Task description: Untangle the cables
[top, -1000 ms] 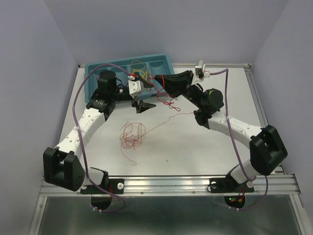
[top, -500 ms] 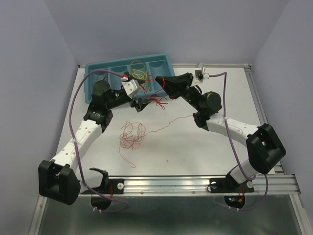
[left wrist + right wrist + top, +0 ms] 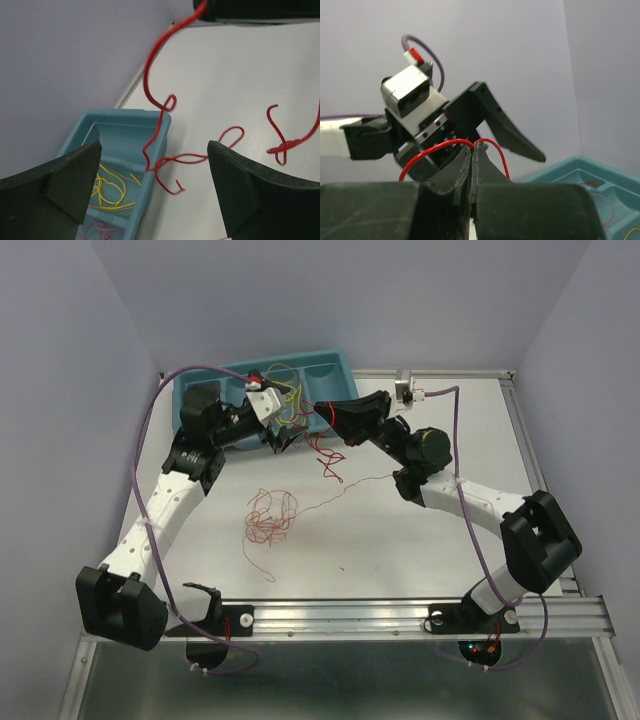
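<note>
Pinching anything, right gripper? (M)

Yes. Jaws pressed together on a red cable, which arches up over the fingertips on both sides. (J)

Left gripper? (M)

Jaws wide apart, nothing between the fingers. It faces the right gripper, near it, no contact visible. (J)

Where does the held cable go? (M)

From the left wrist camera it hangs down from the right gripper in loose curls and its lower loops dangle above the white surface, just beside the corner of the teal tray. (J)

Tray contents? (M)

Yellow cables curled in one compartment; thin reddish ones in the next, partly out of frame. (J)

Rest of the cables? (M)

A tangle of red cables sits on the surface nearer the arm bases, well apart from both grippers. One thin strand leads from it toward the right arm; its far end is too fine to follow. (J)
</note>
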Available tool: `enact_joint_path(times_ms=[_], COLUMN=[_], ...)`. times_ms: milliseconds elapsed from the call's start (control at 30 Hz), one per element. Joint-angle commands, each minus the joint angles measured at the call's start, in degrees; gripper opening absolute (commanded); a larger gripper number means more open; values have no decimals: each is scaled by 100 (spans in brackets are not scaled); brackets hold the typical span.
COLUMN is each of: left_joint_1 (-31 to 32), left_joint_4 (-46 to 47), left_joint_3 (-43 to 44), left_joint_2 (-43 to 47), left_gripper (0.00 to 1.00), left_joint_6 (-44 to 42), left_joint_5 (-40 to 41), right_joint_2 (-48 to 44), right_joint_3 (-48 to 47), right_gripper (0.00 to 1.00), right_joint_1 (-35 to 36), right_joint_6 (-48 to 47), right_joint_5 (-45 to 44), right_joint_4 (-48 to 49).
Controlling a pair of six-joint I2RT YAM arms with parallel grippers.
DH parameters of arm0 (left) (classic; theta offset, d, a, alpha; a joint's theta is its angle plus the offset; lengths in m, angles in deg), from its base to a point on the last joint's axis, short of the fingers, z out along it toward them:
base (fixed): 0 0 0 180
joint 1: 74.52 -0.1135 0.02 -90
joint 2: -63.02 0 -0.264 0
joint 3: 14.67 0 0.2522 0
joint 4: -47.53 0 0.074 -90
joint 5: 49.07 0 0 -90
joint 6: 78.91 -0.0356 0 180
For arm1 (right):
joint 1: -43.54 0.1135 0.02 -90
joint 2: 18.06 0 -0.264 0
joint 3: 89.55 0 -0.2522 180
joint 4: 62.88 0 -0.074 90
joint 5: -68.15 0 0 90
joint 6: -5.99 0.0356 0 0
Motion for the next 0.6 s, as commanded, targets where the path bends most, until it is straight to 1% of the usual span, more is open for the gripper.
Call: enact_joint_path(times_ms=[0, 133, 200, 233, 267, 300, 333, 433, 567], left_joint_1=[-207, -216, -207, -207, -207, -207, -207, -181, -59], left_joint_4=[-737, -754, -1148, -1672, -1895, -2115, -2491, -2705, -2767], left_joint_3=[952, 1154, 1269, 1435, 1497, 1559, 1638, 1595, 1516], left_joint_2=[-442, -609, -697, -811, -864, -917, -987, -1023, -1111], left_gripper=[99, 99, 99, 99, 99, 99, 99, 99, 99], left_joint_6=[-457, -580, -948, -1175, -1343, -1484, -1868, -2135, -2162], left_joint_5=[-1006, -1051, -1472, -1673, -2006, -2140, -2254, -2449, -2545], right_joint_2=[116, 142, 134, 116, 125, 107, 107, 107, 125], right_joint_3=[-367, -411, -420, -411, -411, -402, -402, -411, -420], right_gripper=[1, 0, 1, 0, 1, 1, 0, 1, 1], right_joint_1=[54, 54, 54, 54, 54, 54, 54, 54, 54], right_joint_6=[197, 242, 259, 251, 251, 242, 233, 242, 207], right_joint_5=[282, 361, 387, 387, 396, 405, 414, 431, 379], right_joint_4=[603, 603, 585, 585, 585, 577, 576, 568, 585])
